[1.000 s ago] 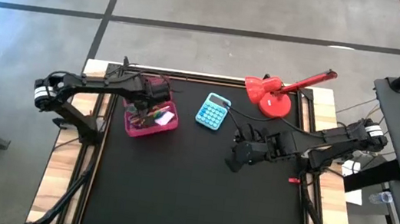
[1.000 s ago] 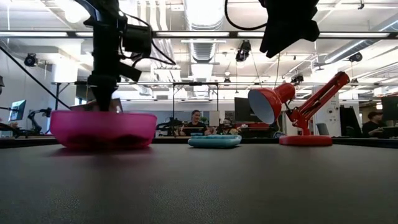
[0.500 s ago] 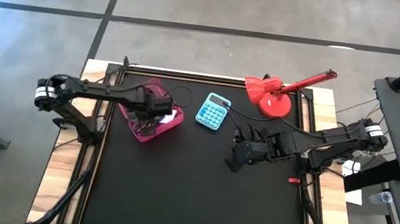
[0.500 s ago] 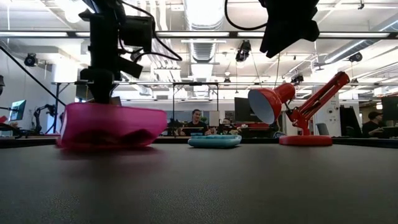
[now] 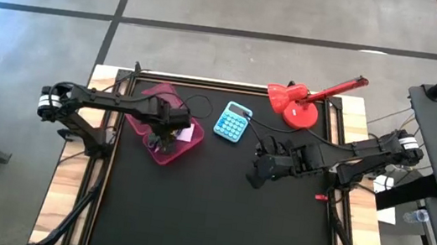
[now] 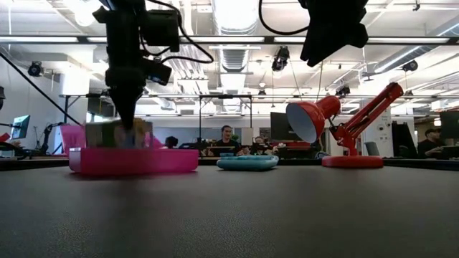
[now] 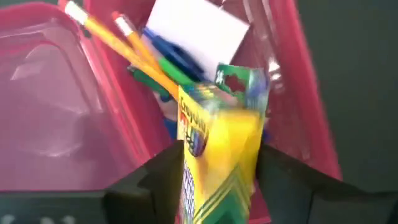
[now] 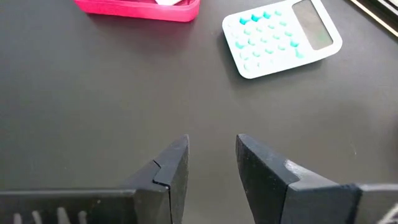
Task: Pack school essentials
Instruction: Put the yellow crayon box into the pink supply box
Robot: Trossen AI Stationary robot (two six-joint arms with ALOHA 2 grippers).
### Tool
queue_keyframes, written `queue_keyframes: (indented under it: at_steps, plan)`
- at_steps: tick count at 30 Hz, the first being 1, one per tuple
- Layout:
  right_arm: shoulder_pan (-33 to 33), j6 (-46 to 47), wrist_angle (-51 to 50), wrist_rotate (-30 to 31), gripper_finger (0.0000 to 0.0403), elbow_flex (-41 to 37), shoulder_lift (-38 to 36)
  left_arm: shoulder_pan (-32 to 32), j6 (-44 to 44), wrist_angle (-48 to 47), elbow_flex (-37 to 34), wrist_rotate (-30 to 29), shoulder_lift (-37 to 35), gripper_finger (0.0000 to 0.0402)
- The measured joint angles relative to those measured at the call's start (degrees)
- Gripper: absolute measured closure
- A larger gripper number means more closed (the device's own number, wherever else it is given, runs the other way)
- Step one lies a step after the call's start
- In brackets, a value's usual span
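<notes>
My left gripper (image 7: 217,180) was clamped on a crayon box (image 7: 221,155), held upright over the pink box (image 5: 168,129) on the left half of the surface (image 5: 216,207). My right gripper (image 8: 211,163) waited with fingers apart and empty, hovering near the surface's right side, short of the calculator (image 8: 281,36).

Already in the pink box: orange pencils (image 7: 124,43), a green pen (image 7: 177,71), a blue pen (image 7: 168,50) and a pale note pad (image 7: 196,28).

Hazards from here, as I judged them:
- The crayon box stood tall against the low wall. Released upright, it could topple over the rim onto the surface.
- The pink box was light and not held down. Downward or sideways pressure from my gripper could tip or slide it and spill the contents.
- Lowered onto the pencils, the crayon box could lever them out.
- The right arm was well apart from the left; I judged collision risk low.

Differences between views:
- Only the left wrist view showed the grasp and the individual items in the pink box.
- The low view showed the crayon box (image 6: 118,134) rising above the rim, and the pink box (image 6: 133,160) sitting level; contents were hidden behind the wall.
- The high view alone gave the layout, including the red lamp (image 5: 302,100) at the far right edge; my arm covered most of the crayon box there.
- The right wrist view showed the pink box's edge, the calculator and my open right gripper.
</notes>
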Motion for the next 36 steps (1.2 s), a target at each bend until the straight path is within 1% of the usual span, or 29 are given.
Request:
queue_keyframes:
  at_steps: [3, 6, 8, 12, 16, 20, 27, 33, 36]
  plan:
    - [0.0, -0.43, -0.01, 0.0, 0.0282, 0.0, 0.0, 0.02, -1.67, 0.59, 0.49, 0.65, 0.0, 0.0213]
    - [0.0, -0.71, -0.01, -0.01, 0.0282, 0.0, 0.0, 0.02, -2.33, 0.55, 0.73, 1.86, -0.02, 0.0208]
    - [0.0, -0.88, -0.01, -0.01, 0.0281, 0.0, 0.0, -0.02, -2.99, 0.55, 0.73, 3.08, -0.02, 0.0207]
    - [0.0, -0.98, -0.01, -0.02, 0.028, 0.0, 0.0, -0.07, -5.14, 0.96, 0.73, 7.64, -0.04, 0.0207]
    - [0.0, -1.13, -0.01, -0.01, 0.028, 0.0, 0.0, -0.1, -7.39, 1.2, 0.64, 9.44, -0.07, 0.0207]
    - [0.0, -1.32, 0.01, -0.01, 0.028, 0.0, 0.0, -1.0, -8.26, 3.69, 0.62, 14.3, -0.07, 0.0207]
    - [0.0, -1.5, 0.01, -0.02, 0.028, 0.0, 0.0, -1.77, -8.7, 4.74, 0.6, 16.25, -0.14, 0.0207]
    - [0.0, -1.49, 0.01, -0.05, 0.028, 0.0, 0.0, -2.64, -10.11, 4.63, 0.56, 21.84, -1.72, 0.0207]
    - [0.0, -1.48, 0.01, -0.07, 0.028, 0.0, 0.0, -3.74, -11.55, 4.43, 0.56, 23.04, -2.92, 0.0207]
